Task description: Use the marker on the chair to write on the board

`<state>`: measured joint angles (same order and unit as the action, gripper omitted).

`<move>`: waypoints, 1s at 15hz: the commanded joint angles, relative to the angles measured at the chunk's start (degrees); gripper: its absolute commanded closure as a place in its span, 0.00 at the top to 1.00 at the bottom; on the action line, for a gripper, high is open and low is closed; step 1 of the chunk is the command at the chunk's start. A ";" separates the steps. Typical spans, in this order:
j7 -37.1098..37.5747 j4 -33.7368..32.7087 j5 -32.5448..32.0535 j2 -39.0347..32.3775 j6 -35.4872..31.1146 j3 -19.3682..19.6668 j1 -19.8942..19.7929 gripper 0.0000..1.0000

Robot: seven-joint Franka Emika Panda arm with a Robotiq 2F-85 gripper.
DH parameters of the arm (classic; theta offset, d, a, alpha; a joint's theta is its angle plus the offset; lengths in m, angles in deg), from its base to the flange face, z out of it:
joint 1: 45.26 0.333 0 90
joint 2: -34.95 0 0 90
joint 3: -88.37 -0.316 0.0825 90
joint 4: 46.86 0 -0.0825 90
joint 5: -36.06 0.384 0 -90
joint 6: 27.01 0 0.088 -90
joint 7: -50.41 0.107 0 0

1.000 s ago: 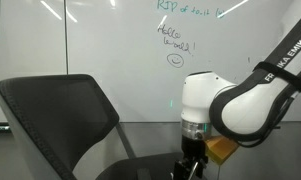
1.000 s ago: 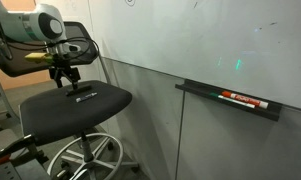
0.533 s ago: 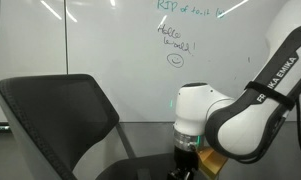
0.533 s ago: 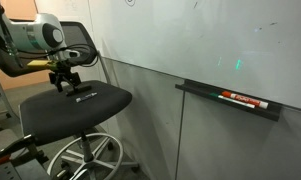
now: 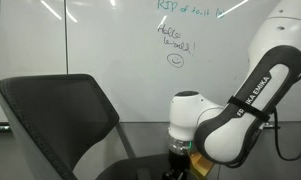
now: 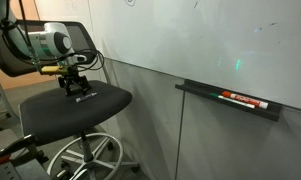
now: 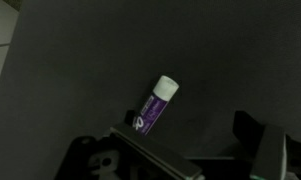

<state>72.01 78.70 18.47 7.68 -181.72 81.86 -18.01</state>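
Note:
The marker (image 7: pixel 155 108) has a purple-labelled body and a white cap, and lies on the dark seat of the chair (image 6: pixel 60 112). It shows as a small pale stick on the seat in an exterior view (image 6: pixel 86 97). My gripper (image 7: pixel 185 138) is open and hangs just above the seat, with the marker next to one finger. The gripper also shows low over the seat in one exterior view (image 6: pixel 72 88) (image 5: pixel 178 162). The chair's backrest (image 5: pixel 60 110) stands in front of the white board (image 5: pixel 110 40), which bears green handwriting (image 5: pixel 175 42).
A black rail (image 6: pixel 205 92) on the board's lower edge holds a red-and-white marker-like item (image 6: pixel 242 98). The chair's wheeled base and foot ring (image 6: pixel 85 158) are below the seat. The arm's cables hang by the backrest (image 6: pixel 90 55).
The arm has lowered and shifted the gripper down to just above the chair seat, closer to the marker. The marker has not moved.

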 commanded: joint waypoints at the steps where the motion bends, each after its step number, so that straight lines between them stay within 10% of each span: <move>1: -1.41 -1.74 -1.14 -1.16 -0.12 2.50 0.48 1.00; 15: -4.05 -2.35 5.03 -1.89 2.77 0.98 -2.82 1.00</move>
<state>69.31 77.29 21.26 6.46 -180.12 83.99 -19.55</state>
